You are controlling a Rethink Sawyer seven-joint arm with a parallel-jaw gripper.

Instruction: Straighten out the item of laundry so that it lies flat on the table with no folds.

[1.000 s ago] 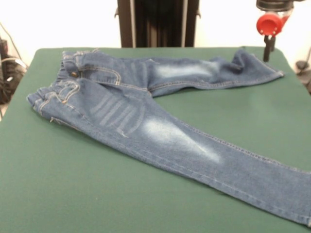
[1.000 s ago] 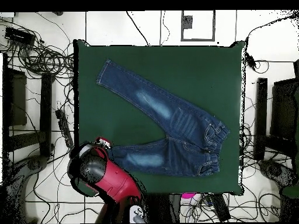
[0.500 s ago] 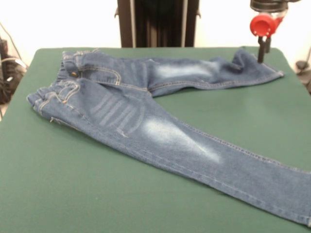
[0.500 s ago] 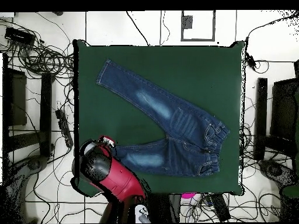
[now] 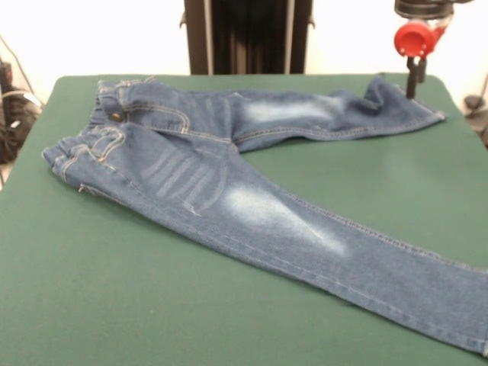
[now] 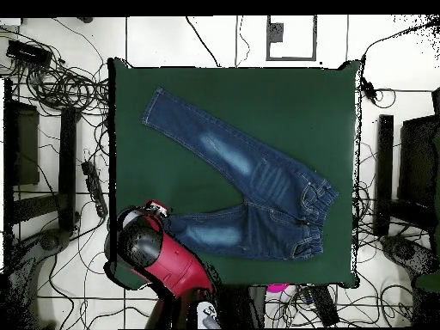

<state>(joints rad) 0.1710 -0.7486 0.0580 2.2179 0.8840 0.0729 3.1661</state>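
The item of laundry, a pair of blue denim jeans (image 5: 229, 191), lies spread on the green table (image 5: 114, 305) with its legs in a V. In the front view the waistband is at the left. One leg runs to the near right edge. The other runs to the far right, and its hem end is bunched up in a small fold. My gripper (image 5: 414, 80) hangs just above that bunched hem at the far right corner, under a red part of the arm. In the overhead view the jeans (image 6: 249, 185) lie across the table (image 6: 301, 103), and the red and black arm (image 6: 159, 253) covers the gripper at the lower-left leg end.
Tangled cables (image 6: 60, 82) lie on the floor to the left of the table in the overhead view. Black stands (image 6: 384, 172) flank both sides. A pink object (image 6: 277, 289) sits by the table's bottom edge.
The gripper has barely moved and still hangs over the bunched hem of the far leg. The jeans have not moved.
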